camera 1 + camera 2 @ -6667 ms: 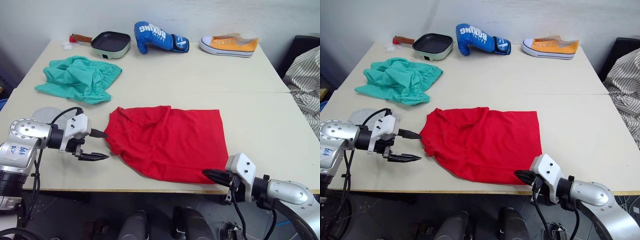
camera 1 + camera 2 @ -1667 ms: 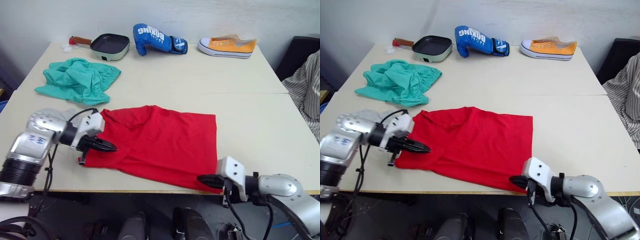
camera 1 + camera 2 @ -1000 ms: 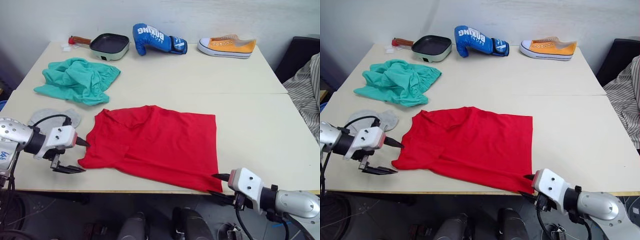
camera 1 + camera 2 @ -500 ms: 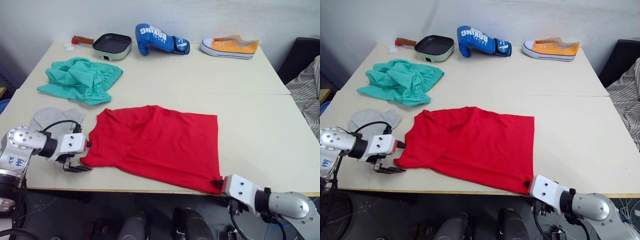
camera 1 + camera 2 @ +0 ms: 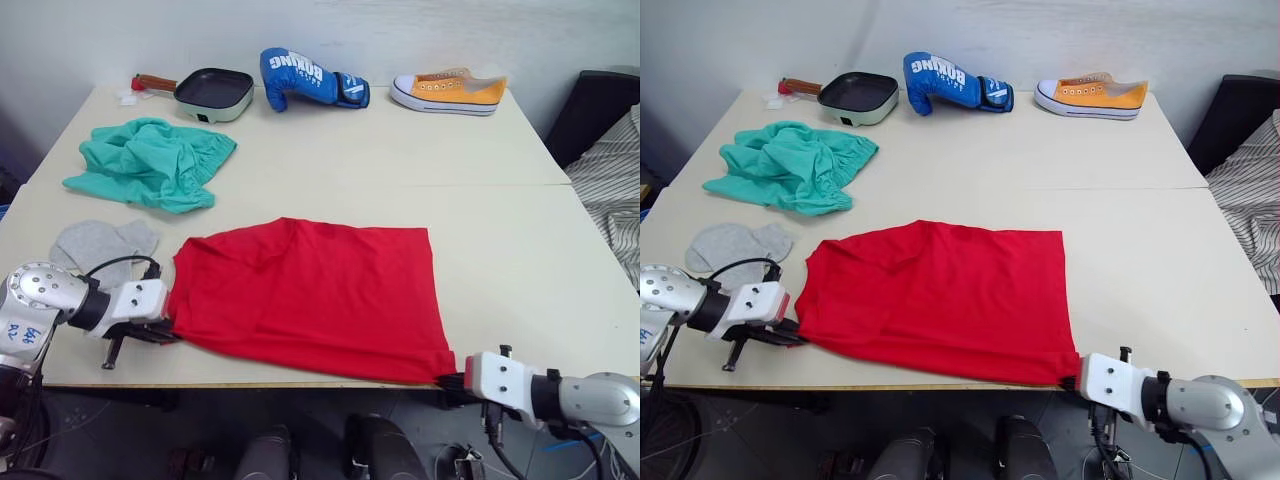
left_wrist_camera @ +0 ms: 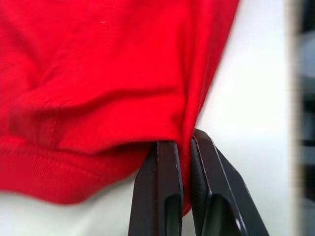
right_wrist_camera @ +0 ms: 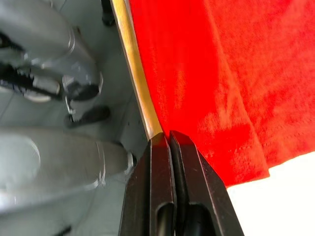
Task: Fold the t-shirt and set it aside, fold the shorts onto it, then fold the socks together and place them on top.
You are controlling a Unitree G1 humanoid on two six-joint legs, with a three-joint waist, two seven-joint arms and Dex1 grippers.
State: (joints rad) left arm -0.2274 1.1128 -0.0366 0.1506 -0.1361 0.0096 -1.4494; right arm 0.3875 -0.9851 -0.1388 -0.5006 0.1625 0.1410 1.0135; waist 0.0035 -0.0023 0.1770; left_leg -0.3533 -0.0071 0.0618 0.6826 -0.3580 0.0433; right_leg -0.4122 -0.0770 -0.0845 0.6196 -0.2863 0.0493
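Fingers [image 6: 165, 182] of the left gripper [image 5: 160, 330] pinched on the t-shirt [image 5: 310, 295] at its near-left corner; right gripper [image 7: 166, 142] nipping the near-right hem corner. Bright red, spread flat along the table [image 5: 520, 250] front edge, long axis left-to-right.

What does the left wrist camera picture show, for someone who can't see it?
Two black fingers are pinched shut on the edge of the t-shirt, bright red, which lies wrinkled on a pale table.
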